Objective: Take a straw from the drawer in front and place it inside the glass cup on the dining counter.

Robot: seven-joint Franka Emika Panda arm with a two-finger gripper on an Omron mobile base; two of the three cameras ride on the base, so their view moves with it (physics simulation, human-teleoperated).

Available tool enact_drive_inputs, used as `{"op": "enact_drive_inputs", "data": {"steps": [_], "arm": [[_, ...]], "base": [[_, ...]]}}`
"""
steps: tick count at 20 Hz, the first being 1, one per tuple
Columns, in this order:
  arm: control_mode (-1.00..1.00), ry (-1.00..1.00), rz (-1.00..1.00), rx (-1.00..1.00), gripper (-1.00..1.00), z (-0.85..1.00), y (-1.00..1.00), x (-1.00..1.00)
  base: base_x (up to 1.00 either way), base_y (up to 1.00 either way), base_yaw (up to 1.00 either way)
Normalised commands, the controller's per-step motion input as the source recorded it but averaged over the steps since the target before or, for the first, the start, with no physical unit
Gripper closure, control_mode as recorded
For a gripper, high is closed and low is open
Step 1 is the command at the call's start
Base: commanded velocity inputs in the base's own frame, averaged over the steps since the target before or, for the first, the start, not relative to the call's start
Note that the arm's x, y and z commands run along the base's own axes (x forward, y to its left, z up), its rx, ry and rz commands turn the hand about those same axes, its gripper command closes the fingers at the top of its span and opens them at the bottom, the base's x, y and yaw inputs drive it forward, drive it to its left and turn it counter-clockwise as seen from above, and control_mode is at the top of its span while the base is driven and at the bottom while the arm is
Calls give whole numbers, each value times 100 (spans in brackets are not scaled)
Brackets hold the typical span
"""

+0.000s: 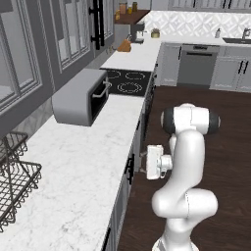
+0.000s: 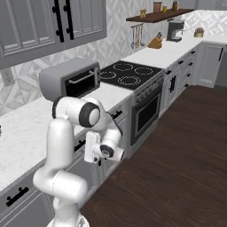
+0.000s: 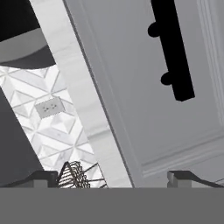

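kitchen run, left base view: i log a marble surface [image 1: 83,166] over grey panelled cabinets, a grey toaster oven [image 1: 81,100] on it, a black cooktop [image 1: 128,81] beyond that, and a wire rack [image 1: 14,171] at the near left edge. dark wood floor [image 1: 215,127] to the right. my white arm [image 1: 188,162] folds low in front of the cabinets, with the pincer [image 1: 145,163] just beside the drawer [image 1: 131,166] front below the surface edge; the drawer is closed.

right base view: same surface, toaster oven [image 2: 71,82], cooktop [image 2: 126,74] above an oven [image 2: 145,113], a wooden shelf [image 2: 157,17] with jars on the far wall, a knife block [image 2: 155,42] and a coffee machine [image 2: 175,30]. the pincer points at the cabinet face near a black handle [image 2: 116,114]; whether it touches, i cannot tell.

hand view, rolled: a grey panelled front [image 3: 144,100] with its black bar handle [image 3: 171,48] close ahead, the marble edge [image 3: 74,87] running beside it, tiled wall with an outlet [image 3: 50,106], and a bit of wire rack [image 3: 76,175]. pincer [image 3: 113,179] tips stand spread wide apart, nothing between them.
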Motion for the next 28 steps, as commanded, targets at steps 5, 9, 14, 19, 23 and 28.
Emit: {"op": "enact_drive_inputs", "data": {"steps": [5,9,14,19,23,28], "arm": [[-100,0,-21,-14,-100,-26,42,16],[-100,0,-21,-5,-100,-27,18,31],[-100,0,-19,-6,-100,-34,2,17],[-100,0,-15,-6,-100,-37,0,18],[-100,3,-5,0,-100,-34,-3,29],[-100,7,0,0,-100,-38,-16,33]], "base": [[0,0,0],[0,0,0],[0,0,0],[0,0,0],[0,0,0],[0,0,0]]}}
